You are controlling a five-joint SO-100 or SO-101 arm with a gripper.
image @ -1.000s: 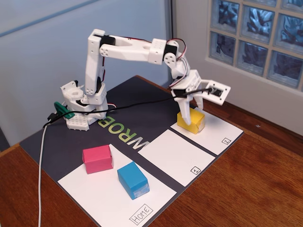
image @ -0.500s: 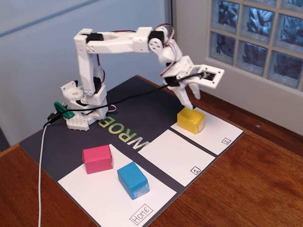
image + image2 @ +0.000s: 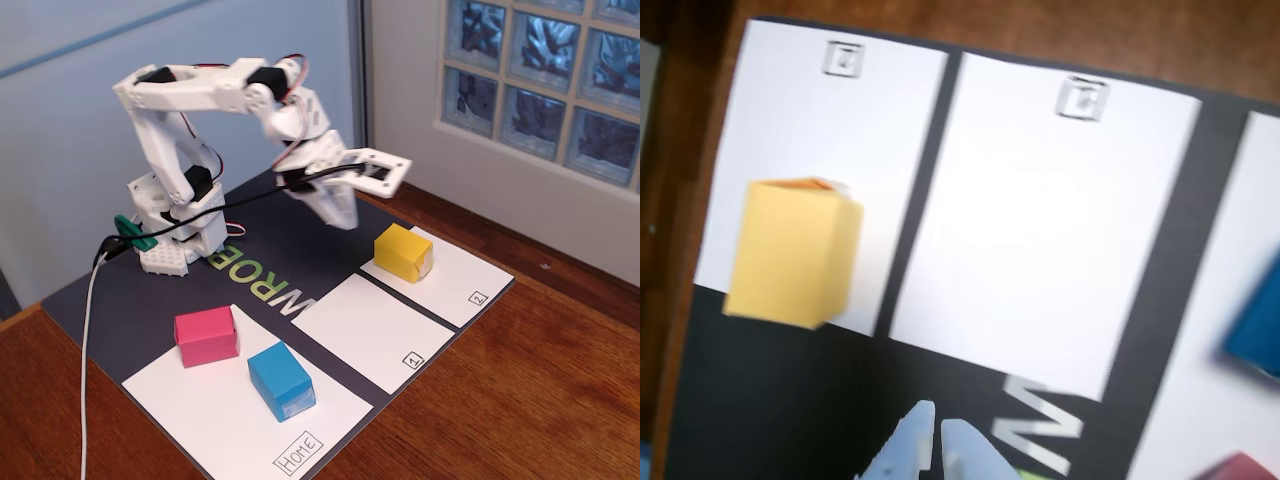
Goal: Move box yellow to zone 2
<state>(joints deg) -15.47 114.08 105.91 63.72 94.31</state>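
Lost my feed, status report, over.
Claw empty, nearly shut, raised above the mat. Yellow box resting in zone 2, untouched. Nothing in the way.

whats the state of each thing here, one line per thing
yellow box: resting on zone 2, free of the gripper
zone 2: holds the yellow box at its far end
gripper: raised off the mat, empty, fingertips nearly together in the wrist view
pink box: sitting at the Home panel's edge
blue box: sitting on the Home panel
zone 1: nothing on it
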